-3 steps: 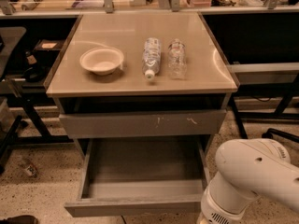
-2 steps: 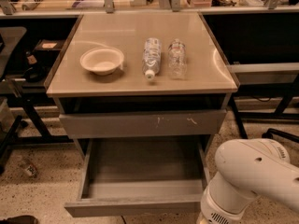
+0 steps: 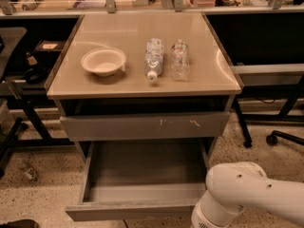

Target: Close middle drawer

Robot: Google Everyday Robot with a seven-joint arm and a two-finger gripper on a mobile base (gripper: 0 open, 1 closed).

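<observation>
The middle drawer [image 3: 135, 212] is pulled far out of the cabinet. It is wide, shallow and grey, with a plain flat front nearest me and an empty grey inside [image 3: 145, 167]. Above it sits the grey drawer front with white scratch marks [image 3: 145, 126], roughly flush with the cabinet. My gripper is out of view. Only a white rounded arm link [image 3: 251, 196] shows at the bottom right, beside the open drawer's right front corner.
The beige cabinet top [image 3: 137, 82] holds a white bowl [image 3: 103, 61] and two clear plastic bottles [image 3: 153, 58] [image 3: 180, 59] lying down. Black desk frames stand left [image 3: 21, 103] and right [image 3: 266, 80]. A chair caster [image 3: 271, 139] is on the speckled floor.
The white arm link sits a little lower in the picture than before. The drawer, bowl and bottles have not moved.
</observation>
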